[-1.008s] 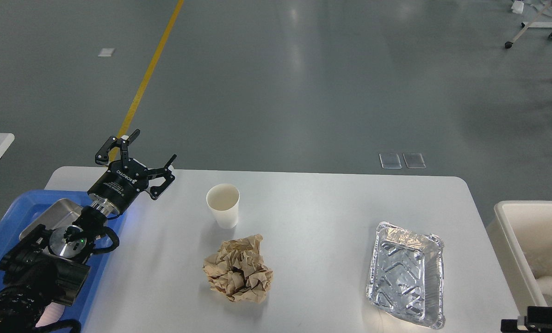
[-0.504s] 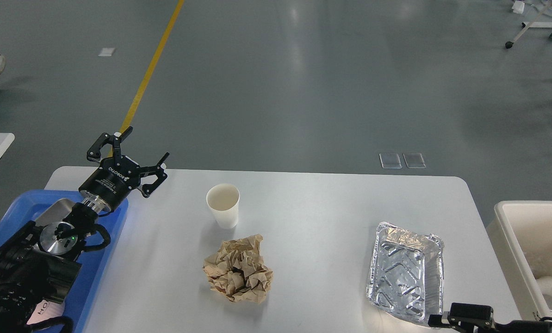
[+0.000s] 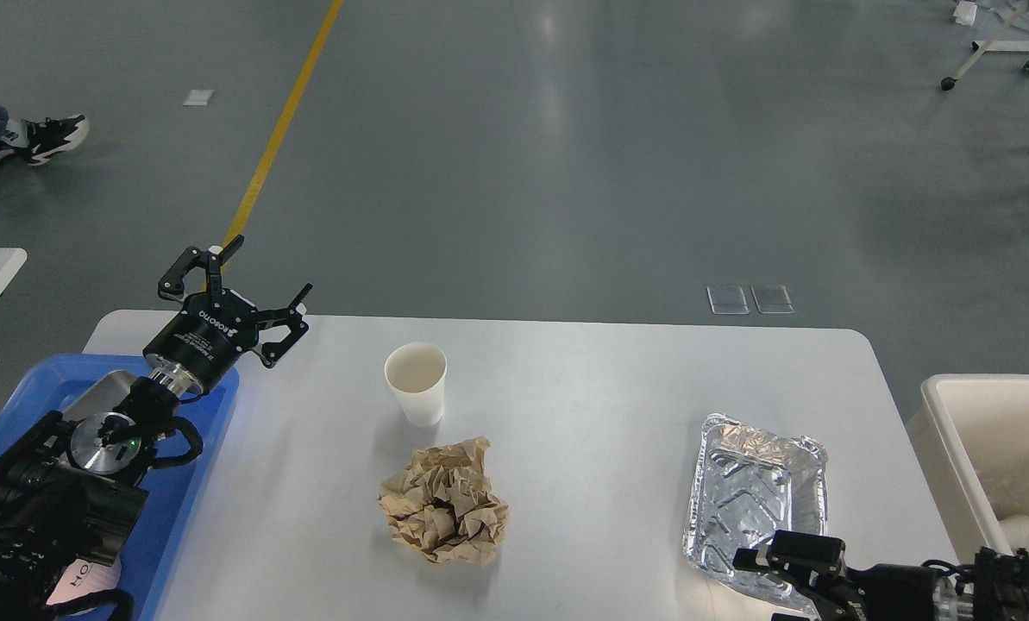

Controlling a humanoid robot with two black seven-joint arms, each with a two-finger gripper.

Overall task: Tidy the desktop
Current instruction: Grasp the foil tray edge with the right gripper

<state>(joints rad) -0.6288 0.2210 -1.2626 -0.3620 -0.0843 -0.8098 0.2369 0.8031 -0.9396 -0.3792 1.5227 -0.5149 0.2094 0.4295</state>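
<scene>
Right pincer (image 3: 760,565) at foil tray's (image 3: 760,509) near rim, spread unclear. Pinch rim gently; foil crumples. Left pincer (image 3: 236,280) open, empty, bench (image 3: 583,388) below.

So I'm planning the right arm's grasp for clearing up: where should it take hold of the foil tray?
Probably by the raised rim of the foil tray at its near right corner, coming from the near side, where the right gripper already is. The tray lies flat and open-side up on the desktop, so only a thin rim offers a pinch; its walls look easily crushed.
</scene>
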